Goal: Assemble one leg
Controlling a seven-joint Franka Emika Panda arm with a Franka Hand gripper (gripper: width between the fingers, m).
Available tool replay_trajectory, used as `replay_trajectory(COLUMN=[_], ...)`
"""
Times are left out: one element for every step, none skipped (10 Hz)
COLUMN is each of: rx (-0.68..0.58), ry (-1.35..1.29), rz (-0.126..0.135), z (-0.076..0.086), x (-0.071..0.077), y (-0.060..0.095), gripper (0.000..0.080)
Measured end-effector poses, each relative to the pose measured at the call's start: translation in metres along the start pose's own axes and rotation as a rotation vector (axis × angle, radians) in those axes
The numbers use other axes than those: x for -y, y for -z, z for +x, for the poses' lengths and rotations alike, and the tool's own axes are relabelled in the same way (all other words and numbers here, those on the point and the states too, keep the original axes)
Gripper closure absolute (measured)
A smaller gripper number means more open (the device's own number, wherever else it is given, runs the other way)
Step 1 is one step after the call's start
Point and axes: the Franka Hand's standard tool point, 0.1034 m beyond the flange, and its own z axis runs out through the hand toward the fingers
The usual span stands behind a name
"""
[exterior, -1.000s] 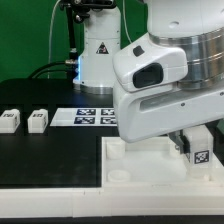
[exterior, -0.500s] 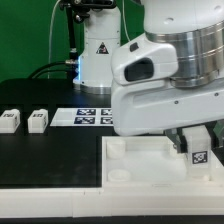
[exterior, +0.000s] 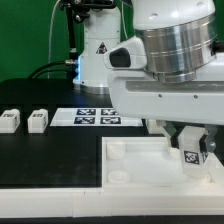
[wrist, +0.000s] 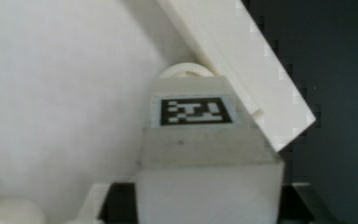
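My gripper [exterior: 192, 148] is shut on a white leg [exterior: 192, 152] whose black-and-white tag faces the camera. It holds the leg upright over the front right corner of the large white tray [exterior: 135, 165]. In the wrist view the leg [wrist: 197, 140] fills the middle, tag up, between my fingers, and its far end sits at a round corner socket [wrist: 190, 72] beside the tray's raised rim [wrist: 247, 70]. I cannot tell whether the leg is seated in the socket.
Two more small white legs [exterior: 10, 121] [exterior: 38, 120] lie on the black table at the exterior view's left. The marker board [exterior: 95, 117] lies behind the tray. The arm's base [exterior: 97, 55] stands at the back.
The arm's wrist has turned, baring more of the tray's back edge. The held leg has shifted slightly to the exterior view's left and stays at the tray's front right corner.
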Motion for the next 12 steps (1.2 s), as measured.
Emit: replay_trajectory(rx=[-0.006,-0.01,-0.017,-0.024,-0.029,-0.035,-0.042,-0.042,-0.042,-0.038,-0.037,-0.036], ry=[-0.105,-0.219,-0.34,-0.42,-0.513,-0.601,-0.631,-0.627,-0.621,-0.621,-0.593,-0.525], rz=[-0.001,-0.005,-0.011,-0.015,-0.015,-0.012,-0.011,-0.011,-0.011,-0.01,-0.011,-0.014], z=[-0.001,-0.002,-0.006,-0.009,-0.014,-0.017,-0.017,-0.017,-0.017,-0.018,-0.019,-0.019], x=[-0.001,-0.002,-0.002,-0.001,0.0,0.002,0.003,0.003,0.003,0.004,0.004,0.004], y=[0.0,0.0,0.0,0.0,-0.002,-0.003,-0.003,-0.003,-0.003,-0.004,-0.004,-0.004], gripper=[0.0505,0.0505,0.0505,0.0505,0.0505,0.0505,0.0504,0.0504,0.0504,0.0504,0.0333,0.0193])
